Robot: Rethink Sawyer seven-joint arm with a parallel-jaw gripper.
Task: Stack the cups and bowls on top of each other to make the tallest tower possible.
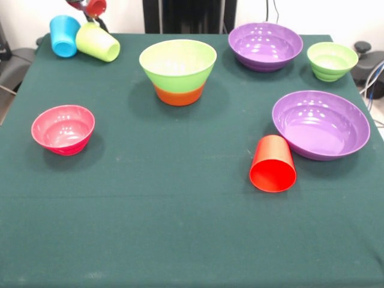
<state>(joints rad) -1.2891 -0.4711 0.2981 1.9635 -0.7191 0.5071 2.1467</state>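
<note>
Tower (178, 72) sits upper centre of the frame: a glossy lime-green bowl nested on an orange one, rim up. At the upper left the pincer (91, 7) hangs at the frame edge, its dark fingers showing. Just below lie a sky-blue cup (63, 35) and a lime-green cup (98, 42), tipped and touching. My judgement: carry the lime-green cup across and lower it squarely into the wide bowl, since smooth tapered plastic slides easily. Pink bowl (63, 128), purple bowls (321, 123) and an orange cup (273, 163) wait on the green desk (180, 228).
</note>
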